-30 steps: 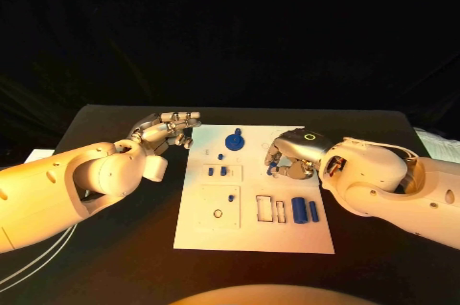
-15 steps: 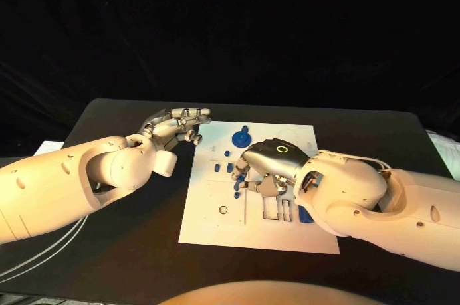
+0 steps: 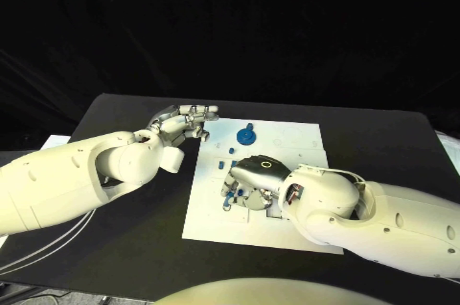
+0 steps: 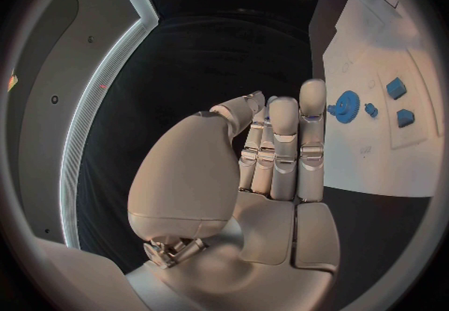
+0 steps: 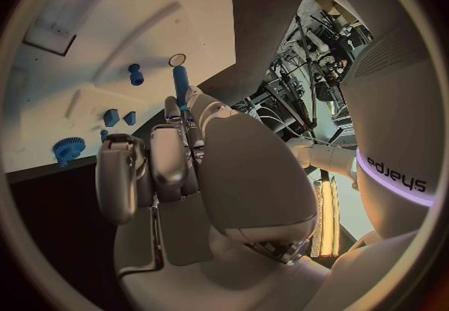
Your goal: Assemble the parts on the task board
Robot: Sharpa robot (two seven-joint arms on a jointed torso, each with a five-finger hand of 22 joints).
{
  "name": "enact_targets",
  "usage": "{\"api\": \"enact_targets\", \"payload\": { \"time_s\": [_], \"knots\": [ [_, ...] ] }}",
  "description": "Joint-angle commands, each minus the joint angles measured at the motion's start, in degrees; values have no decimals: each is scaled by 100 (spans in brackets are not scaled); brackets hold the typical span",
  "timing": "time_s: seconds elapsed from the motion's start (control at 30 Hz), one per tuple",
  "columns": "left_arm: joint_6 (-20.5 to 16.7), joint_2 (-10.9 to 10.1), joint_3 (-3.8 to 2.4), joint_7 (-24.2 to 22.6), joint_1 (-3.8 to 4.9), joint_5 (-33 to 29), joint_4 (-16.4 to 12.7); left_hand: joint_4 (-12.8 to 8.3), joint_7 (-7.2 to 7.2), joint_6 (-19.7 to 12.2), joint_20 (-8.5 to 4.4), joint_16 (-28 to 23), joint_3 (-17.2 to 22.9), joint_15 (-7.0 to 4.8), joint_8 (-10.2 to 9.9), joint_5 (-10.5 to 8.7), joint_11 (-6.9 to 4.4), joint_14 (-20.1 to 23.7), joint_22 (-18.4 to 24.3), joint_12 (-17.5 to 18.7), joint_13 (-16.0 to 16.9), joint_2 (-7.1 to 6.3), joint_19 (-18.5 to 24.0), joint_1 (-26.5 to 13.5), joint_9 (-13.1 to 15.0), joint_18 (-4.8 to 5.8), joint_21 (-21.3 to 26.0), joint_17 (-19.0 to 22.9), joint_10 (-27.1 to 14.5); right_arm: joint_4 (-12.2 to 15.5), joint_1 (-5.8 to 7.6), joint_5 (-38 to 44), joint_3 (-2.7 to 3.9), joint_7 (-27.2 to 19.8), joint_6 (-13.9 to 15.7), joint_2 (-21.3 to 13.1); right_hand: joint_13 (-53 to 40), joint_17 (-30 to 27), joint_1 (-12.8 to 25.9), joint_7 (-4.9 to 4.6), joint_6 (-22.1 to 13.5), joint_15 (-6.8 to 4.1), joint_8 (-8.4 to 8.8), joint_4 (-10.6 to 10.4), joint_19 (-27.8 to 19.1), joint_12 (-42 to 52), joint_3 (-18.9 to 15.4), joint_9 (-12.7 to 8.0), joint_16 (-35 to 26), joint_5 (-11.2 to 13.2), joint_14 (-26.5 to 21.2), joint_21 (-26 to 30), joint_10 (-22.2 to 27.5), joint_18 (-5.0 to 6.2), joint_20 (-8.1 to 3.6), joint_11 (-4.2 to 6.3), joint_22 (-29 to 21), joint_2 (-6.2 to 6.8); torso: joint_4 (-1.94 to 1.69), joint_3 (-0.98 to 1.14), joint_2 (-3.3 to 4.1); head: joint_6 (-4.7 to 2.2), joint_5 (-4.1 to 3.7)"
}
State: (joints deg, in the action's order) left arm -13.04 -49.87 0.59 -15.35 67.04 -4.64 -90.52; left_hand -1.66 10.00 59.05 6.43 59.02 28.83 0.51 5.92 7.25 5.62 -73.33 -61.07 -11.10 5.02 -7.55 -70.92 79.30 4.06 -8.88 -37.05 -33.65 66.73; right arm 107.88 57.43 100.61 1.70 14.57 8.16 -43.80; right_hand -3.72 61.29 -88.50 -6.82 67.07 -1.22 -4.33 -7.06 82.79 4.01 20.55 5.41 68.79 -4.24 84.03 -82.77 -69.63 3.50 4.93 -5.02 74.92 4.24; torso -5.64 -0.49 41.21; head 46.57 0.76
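Robotics lab: black-draped table (image 3: 134, 119), equipment racks (image 5: 304, 64) behind.

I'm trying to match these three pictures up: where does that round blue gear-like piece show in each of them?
Head view: the blue gear stands at the far end of the task board, just right of the left hand.
Left wrist view: beside that hand's fingertips, on the board, gear at.
Right wrist view: near the board's edge.
Shared landmark: the white board.

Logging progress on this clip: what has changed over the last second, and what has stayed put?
The right hand has swung from the right part of the white board across to its middle and left part, and now holds a long blue pin over it. The left hand still hovers with nothing in it at the board's far left corner. The blue gear has not moved on the board.
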Motion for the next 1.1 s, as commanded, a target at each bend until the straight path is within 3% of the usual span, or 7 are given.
{"api": "enact_targets", "payload": {
  "time_s": [0.03,1.1],
  "knots": [
    [121,7,-3,-14,0,17,-17,5,28,-6,-11,-25,-28,10,20,12,2,48,4,-23,8,45,30,9,-5,-93,14,5,-27,-76,-41,18,-8,-128,-184,43,-12,-8,15,-33,-6,8,23,226,3,21,252,10,21,-23,137,3,-195,-70,2,154,494,35,-4,7,-5,7,15],
    [135,-21,-3,6,0,17,-20,3,29,-10,-10,-30,-39,12,21,11,4,55,8,-34,8,44,32,5,-7,-92,21,22,-35,-237,-91,581,-44,107,-449,187,-13,-26,67,-39,-6,15,31,230,-4,7,267,13,8,-27,131,9,-199,-68,9,147,487,52,-3,4,-4,43,19]
  ]
}}
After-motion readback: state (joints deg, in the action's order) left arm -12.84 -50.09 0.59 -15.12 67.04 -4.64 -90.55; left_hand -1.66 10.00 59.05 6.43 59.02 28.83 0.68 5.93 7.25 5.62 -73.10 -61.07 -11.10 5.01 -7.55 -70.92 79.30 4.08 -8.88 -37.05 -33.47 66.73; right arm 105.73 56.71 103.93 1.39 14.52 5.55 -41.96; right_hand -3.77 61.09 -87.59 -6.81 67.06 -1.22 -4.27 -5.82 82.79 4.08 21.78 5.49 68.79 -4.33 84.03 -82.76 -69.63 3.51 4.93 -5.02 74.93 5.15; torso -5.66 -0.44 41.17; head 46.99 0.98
